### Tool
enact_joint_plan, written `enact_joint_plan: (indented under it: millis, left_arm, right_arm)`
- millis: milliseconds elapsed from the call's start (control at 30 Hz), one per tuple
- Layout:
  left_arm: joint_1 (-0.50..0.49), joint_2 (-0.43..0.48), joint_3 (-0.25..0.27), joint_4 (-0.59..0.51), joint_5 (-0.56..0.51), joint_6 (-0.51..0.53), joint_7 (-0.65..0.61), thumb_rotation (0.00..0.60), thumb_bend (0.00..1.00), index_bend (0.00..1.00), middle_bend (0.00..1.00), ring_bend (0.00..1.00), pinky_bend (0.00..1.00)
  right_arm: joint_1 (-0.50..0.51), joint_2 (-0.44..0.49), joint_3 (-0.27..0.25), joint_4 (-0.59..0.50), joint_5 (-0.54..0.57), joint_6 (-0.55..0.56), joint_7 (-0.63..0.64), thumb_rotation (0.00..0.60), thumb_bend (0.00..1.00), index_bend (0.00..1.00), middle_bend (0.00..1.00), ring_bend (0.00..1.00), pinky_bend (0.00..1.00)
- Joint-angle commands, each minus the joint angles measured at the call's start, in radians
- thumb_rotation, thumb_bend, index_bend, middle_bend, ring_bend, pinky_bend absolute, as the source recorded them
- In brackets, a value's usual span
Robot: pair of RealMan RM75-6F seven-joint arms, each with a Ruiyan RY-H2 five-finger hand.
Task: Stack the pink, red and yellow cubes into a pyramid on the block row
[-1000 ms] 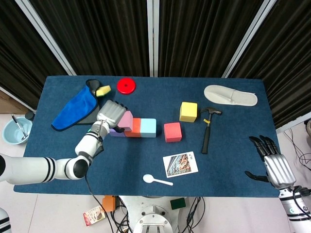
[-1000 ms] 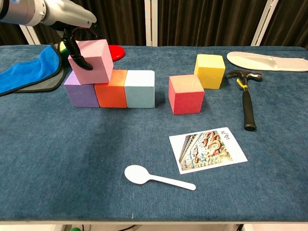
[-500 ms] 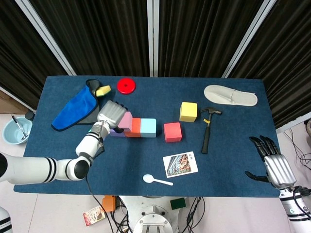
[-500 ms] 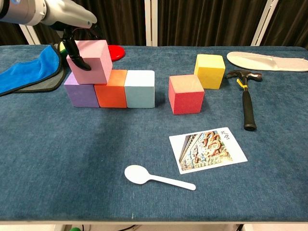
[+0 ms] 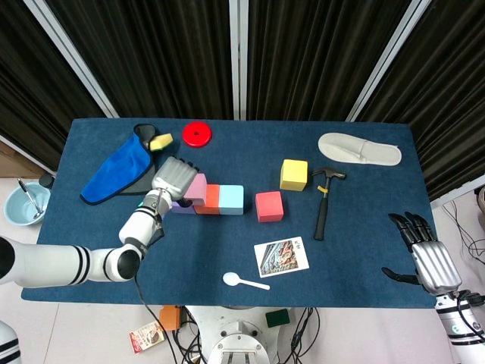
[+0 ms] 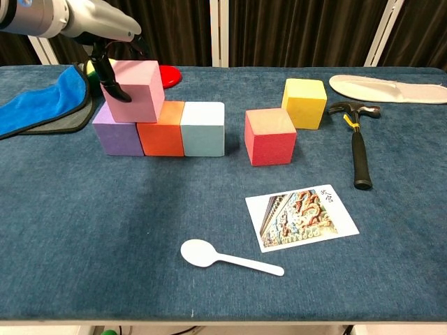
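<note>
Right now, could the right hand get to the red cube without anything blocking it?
Probably yes: the right hand is open, and only the low hammer lies between it and the red cube; the flat photo card lies slightly aside.

My table (image 5: pixel 364 243) carries a dark blue cloth cover. Near its left edge lies a blue cloth (image 5: pixel 115 173), with a small yellow sponge (image 5: pixel 161 141) at its upper end toward the far edge. A red disc (image 5: pixel 196 134) sits just beside that, near the far edge. Left of centre stands a row of purple (image 6: pixel 117 132), orange (image 6: pixel 161 130) and light blue (image 6: pixel 203 128) blocks, touching. A red cube (image 6: pixel 269 136) stands apart to their right, a yellow cube (image 6: pixel 304 102) behind it. A hammer (image 5: pixel 324 199) lies beside these. A white slipper (image 5: pixel 358 149) rests at the far right corner. A picture card (image 6: pixel 302 216) and a white spoon (image 6: pixel 227 257) lie toward the near edge.
</note>
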Motion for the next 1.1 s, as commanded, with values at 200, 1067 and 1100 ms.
enact_joint_plan:
  millis: [200, 1067, 1100]
  left_arm:
    - [-0.009, -0.006, 0.003, 0.001, -0.021, 0.0, 0.005, 0.424, 0.17, 0.24, 0.21, 0.25, 0.3]
    - [0.141, 0.026, -0.043, 0.008, 0.291, -0.03, -0.248, 0.432, 0.17, 0.2, 0.14, 0.2, 0.27]
    - [0.142, 0.023, -0.043, 0.014, 0.292, -0.033, -0.25, 0.437, 0.17, 0.21, 0.14, 0.2, 0.27]
  right_arm:
    - [0.001, 0.0, 0.0, 0.002, -0.002, 0.0, 0.004, 0.6, 0.06, 0.0, 0.07, 0.0, 0.04]
    - [-0.003, 0.001, -0.003, 0.012, -0.012, 0.011, 0.022, 0.6, 0.06, 0.0, 0.07, 0.0, 0.04]
    - [-0.003, 0.001, -0.003, 0.012, -0.012, 0.01, 0.022, 0.6, 0.06, 0.0, 0.07, 0.0, 0.04]
